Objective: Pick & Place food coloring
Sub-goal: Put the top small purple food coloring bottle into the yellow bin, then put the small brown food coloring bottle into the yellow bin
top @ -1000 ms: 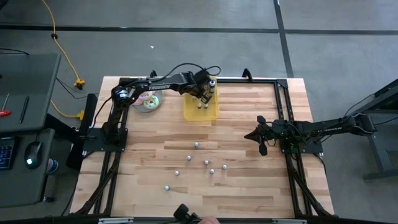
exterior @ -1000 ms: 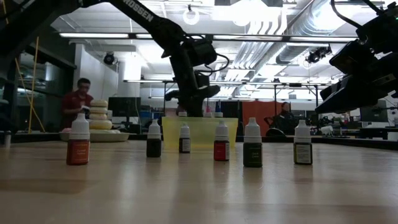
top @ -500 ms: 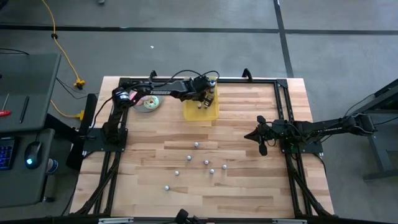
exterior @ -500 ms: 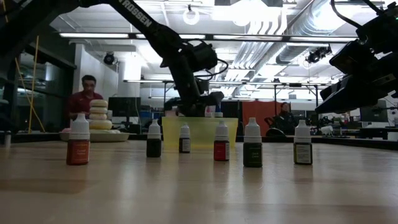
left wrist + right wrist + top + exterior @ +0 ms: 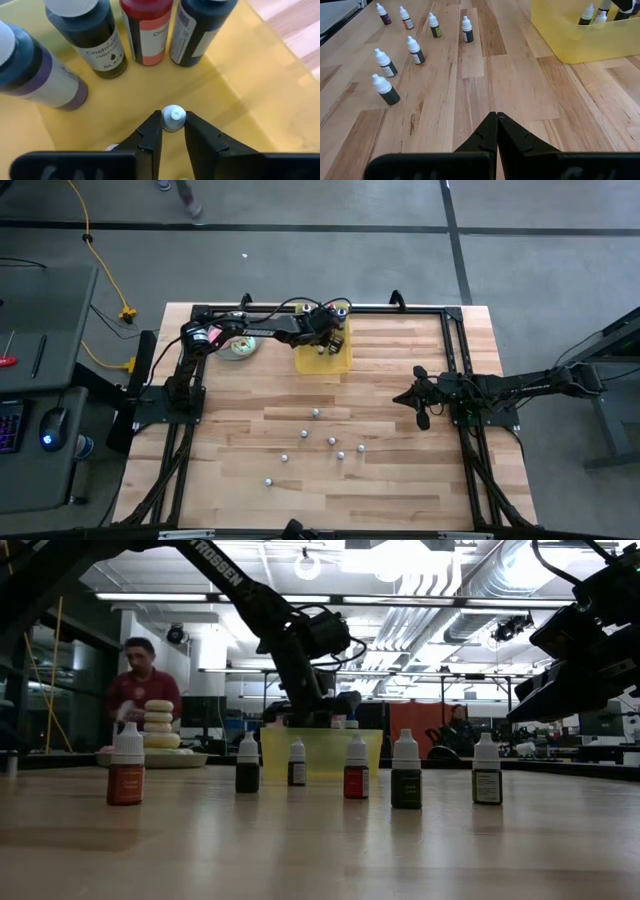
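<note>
Jaws of the left gripper (image 5: 173, 131) pinch a white-capped bottle (image 5: 173, 118) inside the yellow tray (image 5: 322, 362), upper centre of the frame; right gripper (image 5: 496, 131) jaws pressed together over the desk (image 5: 400, 480)

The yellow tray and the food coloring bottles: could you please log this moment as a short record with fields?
left gripper: down inside the yellow tray, fingers either side of a white-capped dropper bottle
tray contents: three larger bottles standing ahead of it, a fourth beside them
bottles left on table: seven
right gripper: shut, waiting above bare wood
donuts: stacked on a plate beside the tray
</note>
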### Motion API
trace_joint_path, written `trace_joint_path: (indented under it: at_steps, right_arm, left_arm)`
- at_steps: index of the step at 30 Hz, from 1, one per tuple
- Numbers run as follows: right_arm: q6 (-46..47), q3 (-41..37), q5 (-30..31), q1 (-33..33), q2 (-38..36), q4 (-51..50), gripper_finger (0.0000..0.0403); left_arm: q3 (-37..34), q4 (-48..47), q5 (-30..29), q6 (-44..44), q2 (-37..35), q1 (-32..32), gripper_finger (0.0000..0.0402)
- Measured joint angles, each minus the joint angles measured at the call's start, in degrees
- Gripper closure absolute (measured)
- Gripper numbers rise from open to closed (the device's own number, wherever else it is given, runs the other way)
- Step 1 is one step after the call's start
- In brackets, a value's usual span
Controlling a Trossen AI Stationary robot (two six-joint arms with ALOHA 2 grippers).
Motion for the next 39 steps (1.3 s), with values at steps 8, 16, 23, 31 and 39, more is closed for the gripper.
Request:
trace_joint_path:
  at_steps: [8, 16, 23, 31, 39]
  right_arm:
    - [0.0, 0.0, 0.0, 0.0, 0.0, 0.0, 0.0402]
    - [0.0, 0.0, 0.0, 0.0, 0.0, 0.0, 0.0402]
    - [0.0, 0.0, 0.0, 0.0, 0.0, 0.0, 0.0402]
    - [0.0, 0.0, 0.0, 0.0, 0.0, 0.0, 0.0402]
    - [0.0, 0.0, 0.0, 0.0, 0.0, 0.0, 0.0402]
  left_arm:
    - [0.0, 0.0, 1.0, 0.1, 0.0, 0.0, 0.0295]
    - [0.8, -0.5, 1.1, 4.3, -0.3, 0.0, 0.0284]
    - [4.4, -1.2, 1.0, 9.2, -3.1, 0.1, 0.0283]
    - [5.5, -2.5, 1.2, 11.3, -9.4, -0.3, 0.0283]
    - [5.5, -13.1, 5.2, 14.4, -17.2, -2.7, 0.0283]
